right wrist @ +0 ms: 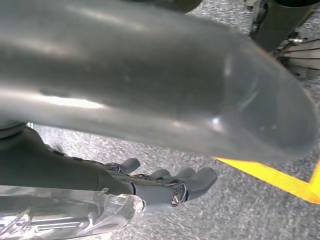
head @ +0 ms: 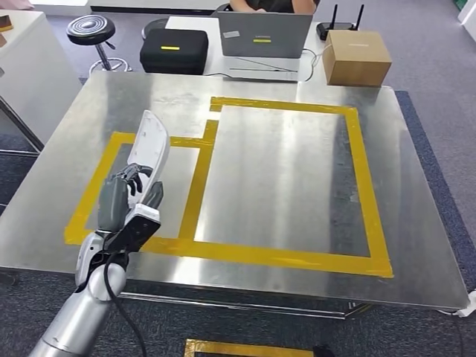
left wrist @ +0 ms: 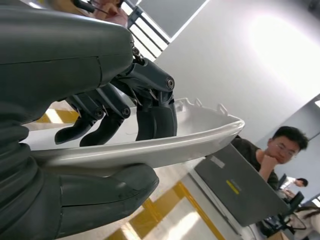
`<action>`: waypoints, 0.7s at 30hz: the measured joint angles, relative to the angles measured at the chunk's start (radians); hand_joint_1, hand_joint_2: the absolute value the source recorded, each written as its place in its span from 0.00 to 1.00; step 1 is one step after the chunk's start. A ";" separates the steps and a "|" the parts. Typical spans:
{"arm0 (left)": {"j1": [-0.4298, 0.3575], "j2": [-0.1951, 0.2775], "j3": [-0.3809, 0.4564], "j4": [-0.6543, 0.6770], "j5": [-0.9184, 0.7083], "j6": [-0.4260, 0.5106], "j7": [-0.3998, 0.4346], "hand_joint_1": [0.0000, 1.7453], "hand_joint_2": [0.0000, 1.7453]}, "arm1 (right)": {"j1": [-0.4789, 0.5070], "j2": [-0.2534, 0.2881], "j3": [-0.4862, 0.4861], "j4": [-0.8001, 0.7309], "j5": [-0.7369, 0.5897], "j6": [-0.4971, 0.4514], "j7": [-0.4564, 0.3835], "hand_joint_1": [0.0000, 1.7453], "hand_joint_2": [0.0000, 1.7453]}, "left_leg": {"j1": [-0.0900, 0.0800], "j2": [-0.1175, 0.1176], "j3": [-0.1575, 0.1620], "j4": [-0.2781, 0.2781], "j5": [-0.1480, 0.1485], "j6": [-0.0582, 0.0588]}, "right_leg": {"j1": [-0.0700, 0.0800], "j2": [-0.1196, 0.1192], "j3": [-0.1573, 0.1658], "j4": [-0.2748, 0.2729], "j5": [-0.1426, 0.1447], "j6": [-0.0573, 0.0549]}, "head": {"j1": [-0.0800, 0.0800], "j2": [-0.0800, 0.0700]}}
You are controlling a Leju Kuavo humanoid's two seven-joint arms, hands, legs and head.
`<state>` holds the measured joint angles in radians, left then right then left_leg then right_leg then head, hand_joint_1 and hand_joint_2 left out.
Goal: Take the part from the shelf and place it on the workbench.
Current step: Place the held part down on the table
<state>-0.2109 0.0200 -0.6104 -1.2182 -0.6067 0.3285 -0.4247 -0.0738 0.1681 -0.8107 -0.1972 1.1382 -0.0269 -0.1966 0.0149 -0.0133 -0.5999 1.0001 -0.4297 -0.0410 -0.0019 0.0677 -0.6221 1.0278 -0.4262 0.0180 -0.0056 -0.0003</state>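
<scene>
A long white curved plastic part is held by my left hand over the left, smaller yellow-taped rectangle of the metal workbench. The part points away from me, tilted up. In the left wrist view the dark fingers curl over the part's hollow side and the thumb presses under it. My right hand hangs beside my body over grey carpet, with its fingers stretched out and nothing in them.
Behind the workbench stand a black case, a grey laptop with a person at it, a cardboard box and a router. A stool and a white table are at the far left.
</scene>
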 joint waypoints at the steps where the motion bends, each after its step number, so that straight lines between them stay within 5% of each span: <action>1: -0.007 -0.005 0.006 0.013 -0.003 0.000 0.005 1.00 1.00 | 0.001 -0.002 -0.002 0.000 -0.002 0.003 0.000 0.00 0.00 | -0.001 -0.001 0.000 0.000 0.000 0.003 | 0.000 -0.002 0.002 -0.004 0.002 -0.001 | 0.000 0.000; 8: -0.049 -0.031 0.021 0.088 -0.007 -0.002 0.016 1.00 1.00 | -0.006 -0.004 -0.011 0.000 -0.006 0.012 0.004 0.00 0.00 | -0.004 -0.003 -0.003 0.000 0.002 0.017 | -0.004 -0.004 0.011 -0.022 0.013 0.027 | 0.000 0.000; 14: -0.090 -0.043 0.031 0.156 -0.028 0.006 0.052 1.00 1.00 | -0.011 -0.004 -0.012 0.000 0.000 0.036 0.005 0.00 0.00 | -0.005 -0.003 -0.003 0.000 0.004 0.019 | -0.004 -0.004 0.010 -0.022 0.014 0.031 | -0.001 0.000; 21: -0.249 -0.063 0.083 0.406 -0.149 0.098 0.194 1.00 1.00 | -0.013 -0.004 -0.010 0.000 0.025 0.066 0.028 0.00 0.00 | -0.004 -0.003 -0.004 0.000 0.007 0.018 | -0.003 -0.004 0.007 -0.019 0.015 0.030 | -0.001 0.000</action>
<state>-0.4604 -0.0428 -0.5275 -0.8118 -0.7555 0.4260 -0.2304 -0.0870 0.1637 -0.8207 -0.1972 1.1637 0.0386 -0.1687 0.0111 -0.0164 -0.6034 1.0004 -0.4223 -0.0234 -0.0051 0.0634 -0.6152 1.0092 -0.4112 0.0480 -0.0065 -0.0003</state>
